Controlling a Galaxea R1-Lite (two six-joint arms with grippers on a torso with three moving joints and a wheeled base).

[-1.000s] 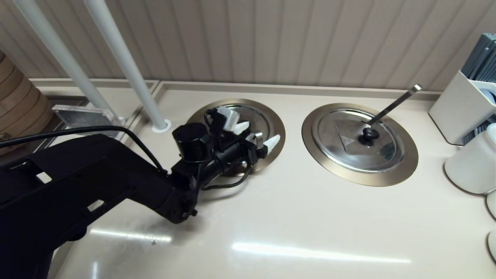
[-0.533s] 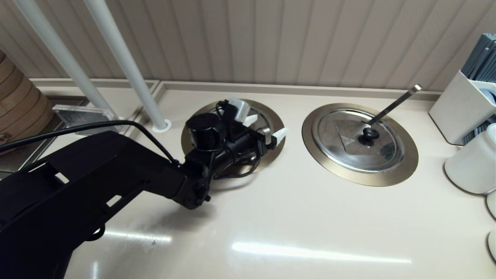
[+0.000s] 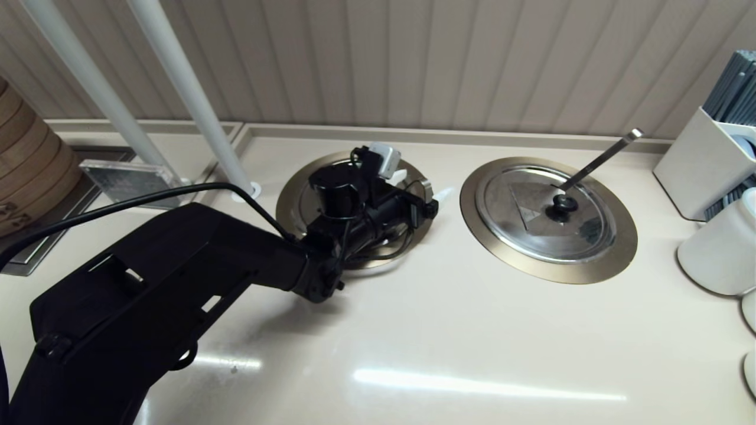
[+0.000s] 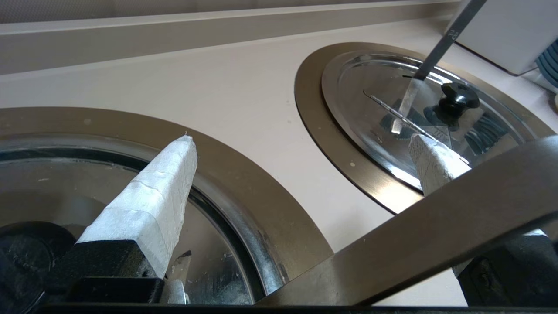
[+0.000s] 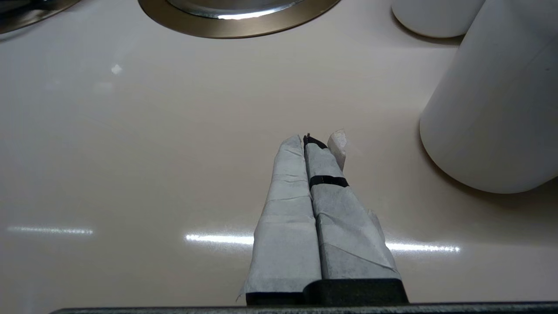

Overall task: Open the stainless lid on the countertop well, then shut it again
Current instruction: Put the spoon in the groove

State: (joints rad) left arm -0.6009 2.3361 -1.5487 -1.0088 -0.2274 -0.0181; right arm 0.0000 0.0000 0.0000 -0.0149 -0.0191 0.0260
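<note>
The stainless lid (image 3: pixel 311 199) lies in the left countertop well, whose bronze rim (image 3: pixel 286 212) rings it. My left arm covers most of it. The left gripper (image 3: pixel 420 184) hovers open over the well's right edge, holding nothing. In the left wrist view its white-wrapped fingertips (image 4: pixel 174 174) straddle the rim (image 4: pixel 244 192), with the lid's steel surface (image 4: pixel 209 261) below and a dark rounded shape, perhaps the knob (image 4: pixel 26 237), beside one finger. A flat steel bar (image 4: pixel 436 231), apparently the ladle handle, crosses close to the camera. The right gripper (image 5: pixel 311 140) is shut over bare counter, outside the head view.
The twin well (image 3: pixel 608 260) sits to the right with its lid, black knob (image 3: pixel 564 204) and straight ladle handle (image 3: pixel 602 156). White containers (image 3: pixel 717 248) and a white holder (image 3: pixel 697 165) stand at far right. Two white poles (image 3: pixel 195 106) rise at back left.
My left arm has reached farther forward and to the right across the left well, carrying the open gripper from over the lid to the well's right edge. The lids have not moved.
</note>
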